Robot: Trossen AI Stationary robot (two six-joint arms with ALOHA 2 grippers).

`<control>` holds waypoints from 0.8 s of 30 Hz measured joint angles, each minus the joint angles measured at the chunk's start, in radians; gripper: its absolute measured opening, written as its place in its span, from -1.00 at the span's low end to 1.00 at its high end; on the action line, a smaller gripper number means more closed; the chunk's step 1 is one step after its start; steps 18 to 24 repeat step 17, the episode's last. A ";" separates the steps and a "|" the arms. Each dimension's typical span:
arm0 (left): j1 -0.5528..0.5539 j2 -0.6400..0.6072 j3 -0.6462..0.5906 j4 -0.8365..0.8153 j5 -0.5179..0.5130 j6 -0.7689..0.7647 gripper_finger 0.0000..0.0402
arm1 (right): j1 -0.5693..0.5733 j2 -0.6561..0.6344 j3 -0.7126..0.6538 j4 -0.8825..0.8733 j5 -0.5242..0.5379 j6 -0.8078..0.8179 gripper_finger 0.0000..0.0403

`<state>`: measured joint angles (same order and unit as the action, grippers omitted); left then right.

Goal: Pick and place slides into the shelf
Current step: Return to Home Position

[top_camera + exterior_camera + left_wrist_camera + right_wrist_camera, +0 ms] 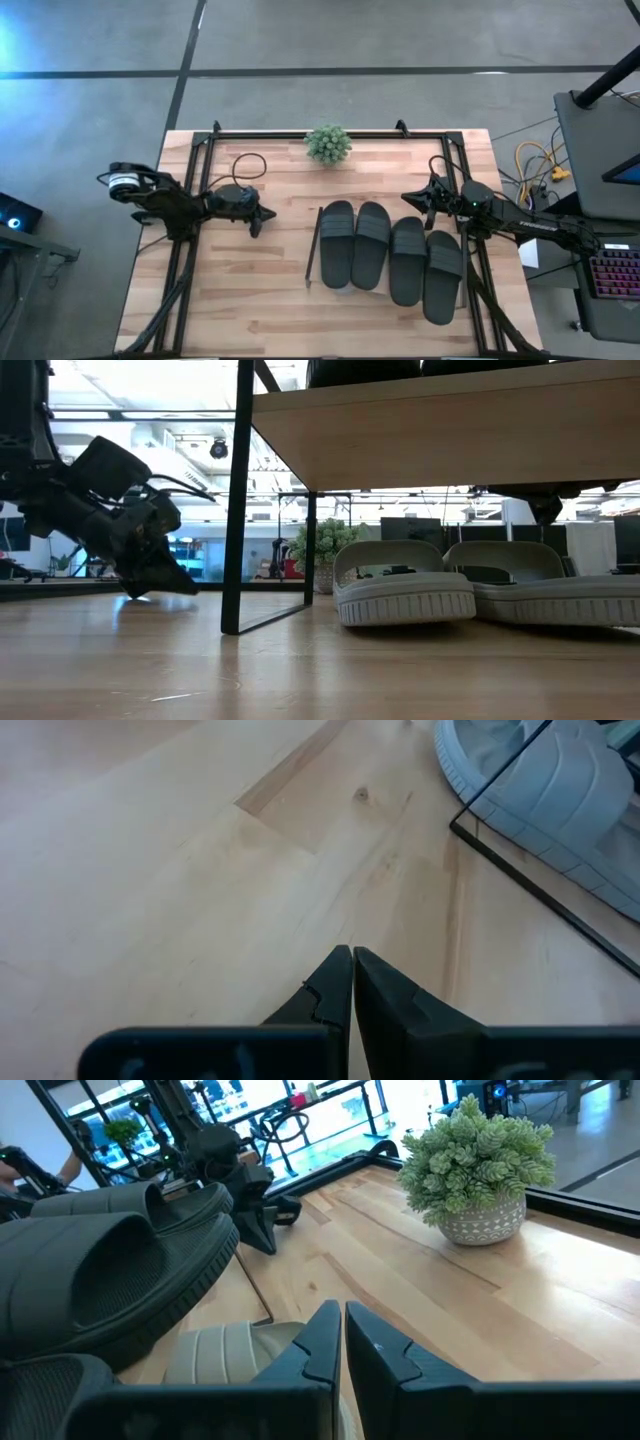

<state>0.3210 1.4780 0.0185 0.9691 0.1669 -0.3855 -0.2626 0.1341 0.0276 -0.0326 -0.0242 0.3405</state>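
Four black slides [390, 250] lie side by side on the shelf's light wood top board [450, 430]. Two light grey slides [405, 590] rest sole-down on the table under that board. My left gripper [262, 215] is shut and hovers low over bare table, left of the shelf. Its wrist view shows one grey slide [545, 780] behind the shelf's dark rail [540, 890]. My right gripper [408, 200] is shut, at the far ends of the right-hand black slides [110, 1270], with a grey slide [230, 1350] below it.
A potted plant [328, 144] stands at the table's far edge, behind the shelf. A larger black tube frame [200, 150] runs around the table. The shelf's thin dark leg [236, 500] stands between my left gripper and the grey slides. Bare wood lies at the table's left and near side.
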 joint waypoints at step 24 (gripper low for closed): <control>0.000 0.016 0.001 0.006 0.000 0.003 -1.00 | 0.000 0.000 0.000 0.000 0.000 0.000 -0.94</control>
